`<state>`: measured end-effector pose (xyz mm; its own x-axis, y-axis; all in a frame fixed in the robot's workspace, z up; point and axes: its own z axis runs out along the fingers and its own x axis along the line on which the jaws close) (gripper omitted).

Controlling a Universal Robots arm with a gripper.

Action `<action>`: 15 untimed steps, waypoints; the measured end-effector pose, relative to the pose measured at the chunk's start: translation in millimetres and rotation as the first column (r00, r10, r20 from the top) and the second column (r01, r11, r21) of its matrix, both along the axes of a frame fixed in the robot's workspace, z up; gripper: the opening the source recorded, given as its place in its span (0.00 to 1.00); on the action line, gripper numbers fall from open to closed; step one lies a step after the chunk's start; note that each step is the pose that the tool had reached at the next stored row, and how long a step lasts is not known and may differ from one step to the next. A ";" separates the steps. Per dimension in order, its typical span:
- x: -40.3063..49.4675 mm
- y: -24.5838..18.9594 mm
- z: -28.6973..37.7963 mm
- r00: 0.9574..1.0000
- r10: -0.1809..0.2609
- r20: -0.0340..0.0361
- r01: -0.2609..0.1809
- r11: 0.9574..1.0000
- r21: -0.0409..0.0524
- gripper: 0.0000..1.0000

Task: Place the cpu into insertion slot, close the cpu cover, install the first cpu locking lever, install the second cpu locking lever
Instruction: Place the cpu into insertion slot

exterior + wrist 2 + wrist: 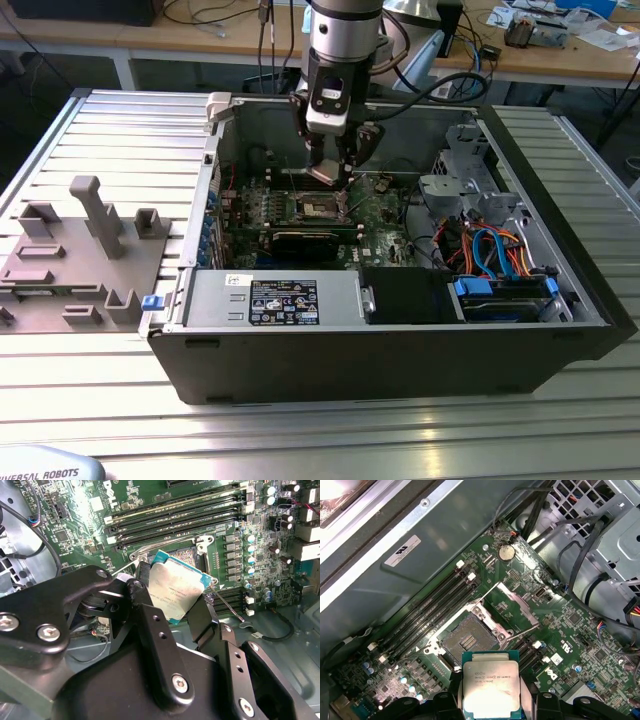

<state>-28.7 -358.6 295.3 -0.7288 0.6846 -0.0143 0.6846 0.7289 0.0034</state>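
My gripper [331,176] hangs inside the open computer case, just above the insertion slot [318,208], and is shut on the cpu [327,173]. In both wrist views the black fingers [143,578] clamp two opposite edges of the cpu [177,593], silvery top showing, slightly tilted. The insertion slot [468,640] lies bare and dark just beyond the cpu [491,691] held in my gripper [492,702]. The cpu cover [490,594] stands swung open at the slot's right side. A thin locking lever [229,606] sticks up loose beside the slot [184,555].
Long memory slots [427,612] run beside the socket. A black card [310,240] lies across the board in front of it. The power supply [290,300] and a drive bay with blue and orange cables [495,250] fill the case. A grey fixture tray [80,250] sits on the exterior view's left.
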 end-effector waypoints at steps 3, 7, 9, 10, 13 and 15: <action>0.0 0.0 -1.1 1.000 -0.013 0.000 0.013 1.000 -0.002 0.54; 0.0 0.0 -1.2 1.000 -0.019 0.000 0.019 1.000 -0.002 0.54; 0.0 0.0 -1.4 1.000 -0.024 0.000 0.024 1.000 -0.002 0.54; 0.0 0.0 -1.4 1.000 -0.026 0.000 0.026 1.000 -0.002 0.54; 0.0 0.0 -1.5 0.999 -0.032 0.000 0.032 0.999 -0.002 0.54; 0.0 0.0 -1.5 0.999 -0.036 0.000 0.036 0.999 -0.002 0.54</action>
<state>-28.7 -358.6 293.8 -0.7039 0.7102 -0.0154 0.7102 0.7040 0.0022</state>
